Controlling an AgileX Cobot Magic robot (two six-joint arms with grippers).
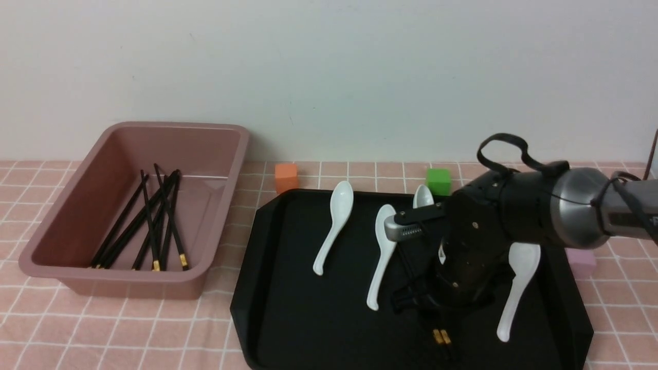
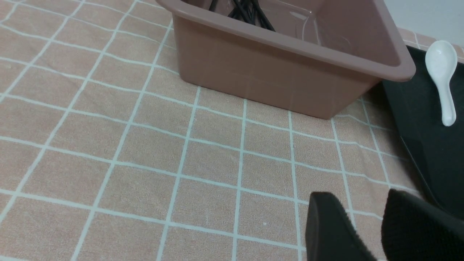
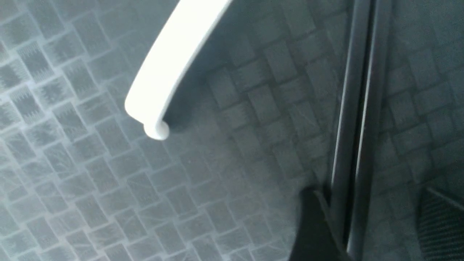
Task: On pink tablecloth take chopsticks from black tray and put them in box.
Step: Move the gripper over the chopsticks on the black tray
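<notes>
Front view. Cloth (image 1: 128, 334) covers the table. Box (image 1: 128, 285) stands on it, left of frame, with a bundle of chopsticks (image 1: 149, 226) lying inside. Tray (image 1: 298, 308) sits centre to right, just beside the box. On the tray are four spoons (image 1: 334, 226) and, toward the lower right, one chopstick pair (image 1: 441, 336). Left cube (image 1: 286, 177) and middle cube (image 1: 438, 181) sit behind the tray. Third cube (image 1: 581, 261) sits at the tray's right edge.

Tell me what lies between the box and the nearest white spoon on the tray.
In the front view, only a strip of pink tablecloth, then the rim and bare floor of the black tray; no object sits there.
</notes>
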